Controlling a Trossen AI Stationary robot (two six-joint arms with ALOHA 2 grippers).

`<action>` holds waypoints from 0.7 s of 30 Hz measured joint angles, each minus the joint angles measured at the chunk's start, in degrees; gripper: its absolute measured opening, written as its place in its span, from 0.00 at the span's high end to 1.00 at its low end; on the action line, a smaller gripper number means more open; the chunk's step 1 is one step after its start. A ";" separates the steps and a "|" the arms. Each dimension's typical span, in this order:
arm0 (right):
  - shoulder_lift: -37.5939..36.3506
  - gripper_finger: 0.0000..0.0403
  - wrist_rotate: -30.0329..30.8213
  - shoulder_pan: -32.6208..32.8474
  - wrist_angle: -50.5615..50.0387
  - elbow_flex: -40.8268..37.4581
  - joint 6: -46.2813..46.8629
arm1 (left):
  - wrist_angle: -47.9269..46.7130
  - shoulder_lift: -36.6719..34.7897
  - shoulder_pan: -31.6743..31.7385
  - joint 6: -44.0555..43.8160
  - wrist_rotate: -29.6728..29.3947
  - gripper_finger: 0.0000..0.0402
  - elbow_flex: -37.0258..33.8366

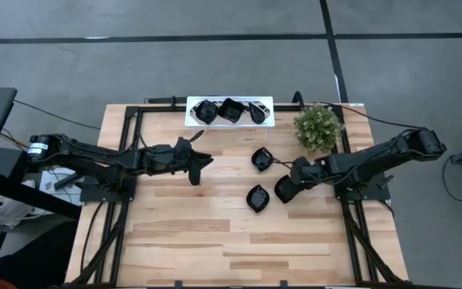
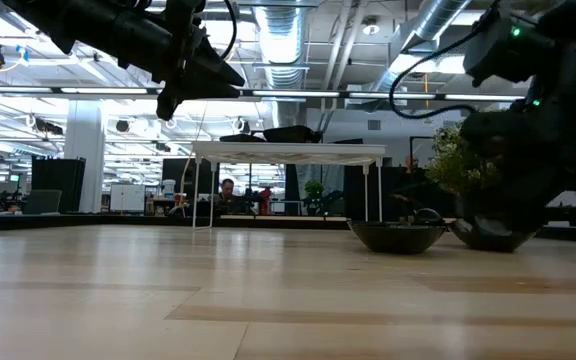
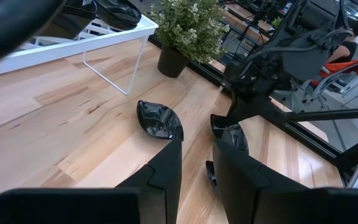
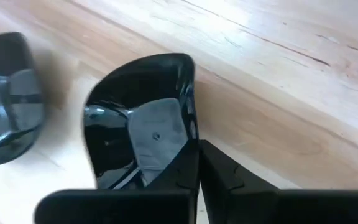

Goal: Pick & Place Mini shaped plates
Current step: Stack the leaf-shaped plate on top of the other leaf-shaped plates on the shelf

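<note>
Black and glossy, the rim of a mini shaped plate [image 4: 138,121] sits pinched between the right gripper's [image 4: 197,163] jaws, which have come together on its edge in the right wrist view; the plate rests on the pale wooden desk [image 1: 215,233] and does not look lifted yet. From above, this gripper [image 1: 285,189] is low at the right of the desk, with a second loose plate [image 1: 257,197] just beside it and a third [image 1: 261,158] a little farther back, toward the potted plant [image 1: 319,127]. The step in hand looks like the grasp of one plate, just made. Three more dark plates already lie in the white tray [image 1: 191,120] at the far edge. The next move would call for a straight lift so the thin edge does not slip from the pinch, then a short carry left to an open spot on the desk beside the two loose plates, with the plate kept level. The left gripper [image 1: 196,163] hovers above the desk's middle left, its jaws partly apart with nothing seen between them, the waiting arm.
</note>
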 joint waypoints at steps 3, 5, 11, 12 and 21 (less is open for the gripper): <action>-2.16 1.00 0.04 0.00 -0.51 -0.02 -0.22 | 0.06 0.00 0.00 0.00 0.00 0.77 0.00; -3.48 1.00 0.07 0.00 -0.88 -0.02 -0.22 | 0.17 0.00 0.00 0.00 0.00 0.77 0.00; -7.10 1.00 0.23 0.00 -1.28 -0.04 -0.24 | 0.23 0.00 0.00 0.00 0.00 0.77 0.00; -7.70 1.00 0.24 0.00 -1.16 -0.04 -0.53 | 0.25 0.00 0.01 -0.03 0.00 0.77 0.00; -10.54 1.00 1.08 0.00 15.13 -0.04 -11.14 | 0.95 -0.02 0.02 -0.20 0.00 0.77 0.00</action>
